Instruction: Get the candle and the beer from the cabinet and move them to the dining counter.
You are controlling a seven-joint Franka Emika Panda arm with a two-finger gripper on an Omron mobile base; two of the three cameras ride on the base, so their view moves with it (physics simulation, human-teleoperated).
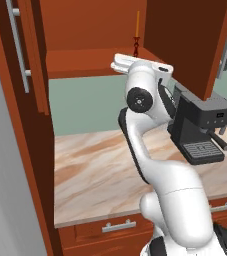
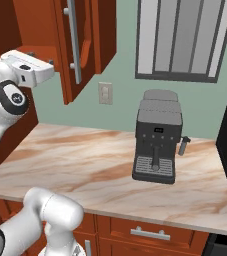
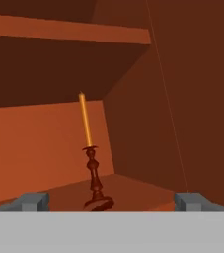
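In cabinet (image 1: 85, 30), candle (image 3: 90, 148) upright

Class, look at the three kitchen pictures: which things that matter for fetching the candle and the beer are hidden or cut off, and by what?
- The beer: not to be made out in the cabinet; the arm covers part of the shelf in the left base view.
- The candle: its foot is behind the arm there.
- The gripper: the grey band along the hand view's lower edge cuts the open fingers to bare tips.
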